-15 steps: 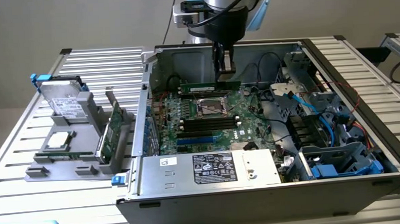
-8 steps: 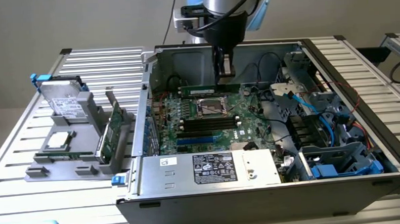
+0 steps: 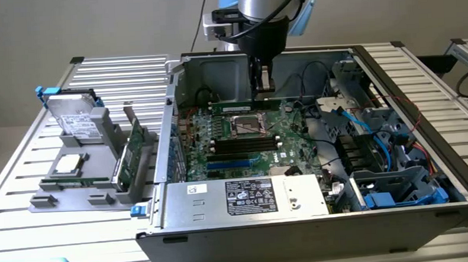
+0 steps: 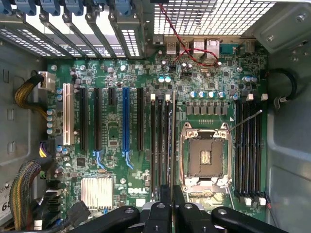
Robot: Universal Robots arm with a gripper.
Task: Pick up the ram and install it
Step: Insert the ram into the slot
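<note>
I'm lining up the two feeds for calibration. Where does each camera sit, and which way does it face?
Exterior view: high beside the open computer case, looking down at a slant; the arm and gripper show, holding the ram.
Wrist view: on the wrist, looking straight down at the motherboard; the fingers show, the ram edge-on between them.
Shared: the ram, the motherboard and the CPU socket.

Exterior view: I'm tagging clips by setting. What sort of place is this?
Probably a workbench for robot computer assembly: an open computer case on a slatted metal table, spare parts in a grey holder, a robot arm overhead.
</note>
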